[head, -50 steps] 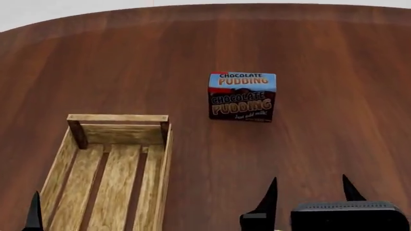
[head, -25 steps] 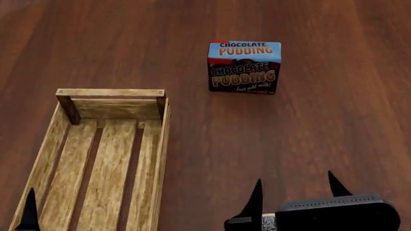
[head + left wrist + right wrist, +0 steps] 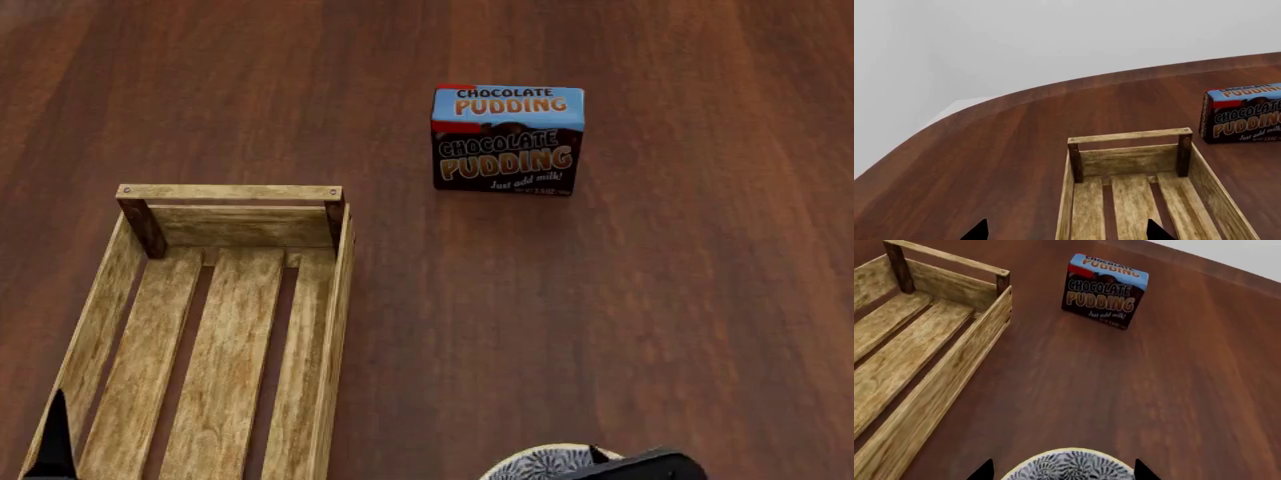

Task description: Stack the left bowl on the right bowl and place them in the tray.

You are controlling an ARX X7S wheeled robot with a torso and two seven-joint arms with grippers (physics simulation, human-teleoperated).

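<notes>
A patterned bowl (image 3: 1071,466) sits on the worktop (image 3: 641,300) at the near edge of my head view, just below my right fingers (image 3: 1063,471). Those fingers stand apart, one tip on each side of the bowl's rim, not touching it as far as I can tell. Only part of the bowl shows. The tray (image 3: 214,330) lies to the bowl's left, near but apart, long side running away from me, its slats bare. My left fingers (image 3: 1066,231) are spread wide over the tray's near end, holding nothing. The pudding box (image 3: 507,140) stands upright farther back, well apart from tray and bowl.
</notes>
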